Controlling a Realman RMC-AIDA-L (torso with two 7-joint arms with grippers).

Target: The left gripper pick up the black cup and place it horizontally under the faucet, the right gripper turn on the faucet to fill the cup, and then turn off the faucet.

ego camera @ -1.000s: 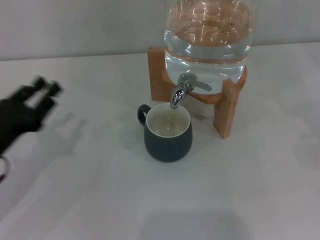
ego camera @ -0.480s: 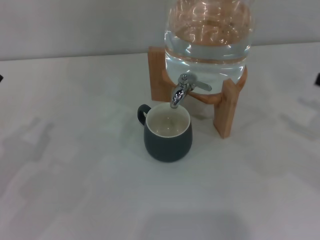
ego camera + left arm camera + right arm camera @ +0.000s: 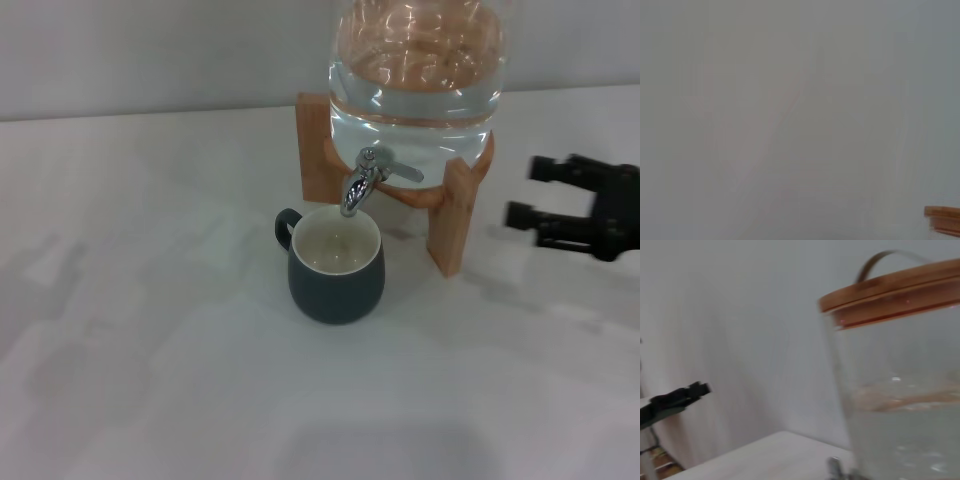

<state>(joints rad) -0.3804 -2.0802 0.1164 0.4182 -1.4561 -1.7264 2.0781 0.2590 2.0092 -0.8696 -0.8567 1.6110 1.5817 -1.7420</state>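
The black cup [image 3: 336, 268] stands upright on the white table, its cream inside showing and its handle toward the left. Its mouth is right under the spout of the chrome faucet [image 3: 365, 180]. The faucet is fitted to the clear glass water jug [image 3: 415, 80] in its wooden stand [image 3: 452, 215]. My right gripper [image 3: 530, 192] is at the right of the stand, above the table, open and empty, fingers pointing toward the jug. The right wrist view shows the jug [image 3: 900, 405], its wooden lid and the faucet's top [image 3: 834, 465]. My left gripper is out of the head view.
The white table [image 3: 150, 350] runs to a pale wall at the back. The left wrist view shows a blank pale surface and a corner of the jug's wooden lid [image 3: 942, 219]. My left gripper shows far off in the right wrist view.
My left gripper has left the head view on the left. My right gripper has come in from the right edge toward the stand. The cup has not moved.
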